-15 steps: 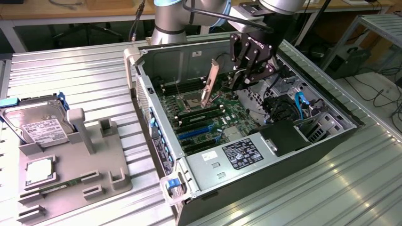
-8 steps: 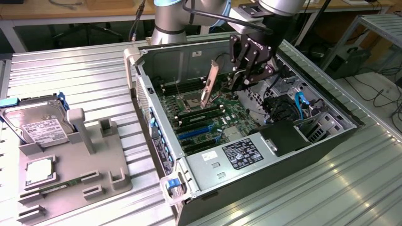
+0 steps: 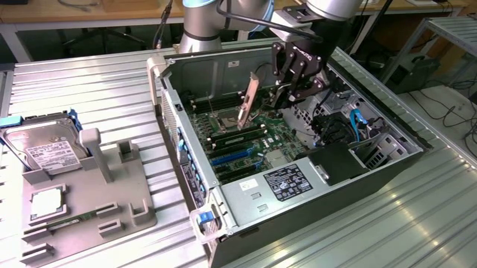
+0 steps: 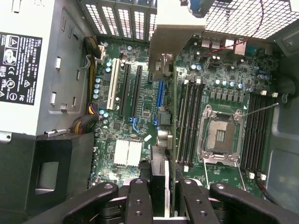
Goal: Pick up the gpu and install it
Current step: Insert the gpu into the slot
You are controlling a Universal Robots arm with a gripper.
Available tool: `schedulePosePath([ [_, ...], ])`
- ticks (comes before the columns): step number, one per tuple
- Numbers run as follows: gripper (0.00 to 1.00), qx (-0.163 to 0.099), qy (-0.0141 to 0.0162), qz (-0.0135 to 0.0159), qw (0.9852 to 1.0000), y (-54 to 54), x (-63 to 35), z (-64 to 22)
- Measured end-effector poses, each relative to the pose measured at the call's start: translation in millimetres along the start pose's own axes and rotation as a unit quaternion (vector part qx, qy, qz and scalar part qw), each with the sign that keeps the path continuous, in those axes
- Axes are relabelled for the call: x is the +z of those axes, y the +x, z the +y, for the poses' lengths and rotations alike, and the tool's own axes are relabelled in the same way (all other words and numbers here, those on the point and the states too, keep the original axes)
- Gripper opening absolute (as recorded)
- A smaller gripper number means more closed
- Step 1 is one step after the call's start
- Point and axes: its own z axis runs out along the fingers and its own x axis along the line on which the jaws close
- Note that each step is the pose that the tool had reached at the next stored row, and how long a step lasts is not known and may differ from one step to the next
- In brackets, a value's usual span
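My gripper [image 3: 282, 96] hangs inside the open computer case [image 3: 170, 106], above the motherboard [image 3: 246, 146], and is shut on the gpu [image 3: 248, 101]. The card stands on edge, its long silvery bracket slanting down toward the board. In the wrist view the gpu [image 4: 174, 35] runs edge-on from between my black fingers [image 4: 138, 198] out toward the case's rear grille, and the gripper [image 4: 162, 189] clamps its near end. The card hovers over the blue slot [image 4: 160, 95], beside the black slots [image 4: 132, 88]. The fan face is hidden.
A power supply [image 3: 280, 184] fills the case's near end, with blue cables [image 3: 356, 124] and drive bays at the exterior view's right. The CPU socket [image 4: 219, 135] and memory slots [image 4: 189, 121] flank the card. A grey fixture [image 3: 97, 195] holds a hard drive [image 3: 44, 146], a CPU [image 3: 46, 204] and a memory stick [image 3: 71, 219].
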Motion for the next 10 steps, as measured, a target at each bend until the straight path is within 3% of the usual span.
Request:
schedulePosePath([
  [10, 0.28, 0.001, -0.0038, -0.0006, 1.0000, 0.1, 4.5, -0.4],
])
